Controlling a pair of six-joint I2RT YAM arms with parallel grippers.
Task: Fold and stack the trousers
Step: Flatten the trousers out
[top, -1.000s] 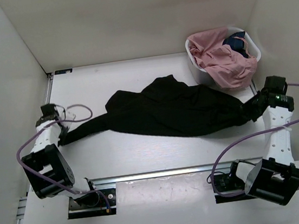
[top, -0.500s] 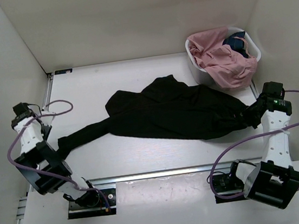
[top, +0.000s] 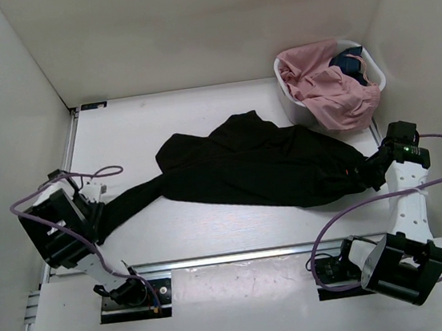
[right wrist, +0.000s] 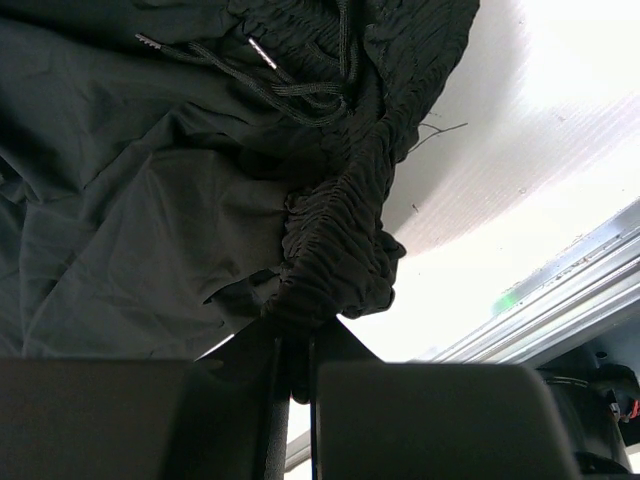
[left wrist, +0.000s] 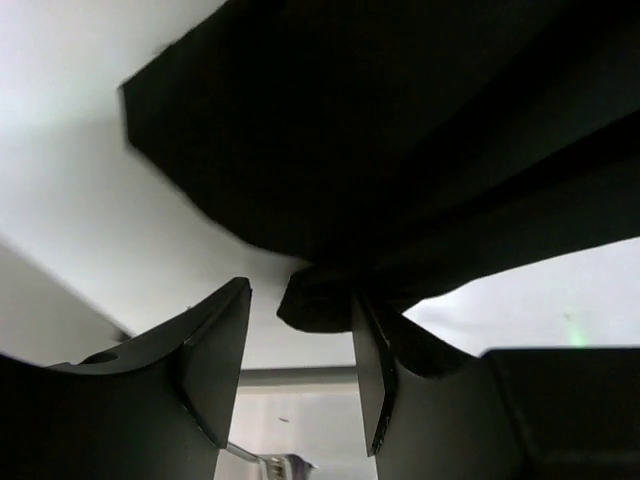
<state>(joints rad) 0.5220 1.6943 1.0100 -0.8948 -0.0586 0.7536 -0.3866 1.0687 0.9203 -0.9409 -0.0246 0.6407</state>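
Black trousers (top: 245,162) lie spread across the table from left to right. One leg end reaches my left gripper (top: 98,213). In the left wrist view the left gripper (left wrist: 297,295) is open. A fold of the black cloth (left wrist: 400,150) hangs just above the fingertips and touches the right finger (left wrist: 368,370). My right gripper (top: 369,170) is at the trousers' right end. In the right wrist view it (right wrist: 300,335) is shut on the gathered elastic waistband (right wrist: 340,240), with the drawstring (right wrist: 290,90) lying above.
A white basket (top: 280,73) stands at the back right, holding pink clothing (top: 329,92) and a dark blue piece (top: 347,63). White walls enclose the table on three sides. A metal rail (top: 240,256) runs along the near edge between the arm bases.
The left gripper let go of the leg end, swung out to the left, then came back to it, open. The leg end dropped nearer the front. The right gripper shifted slightly, still holding.
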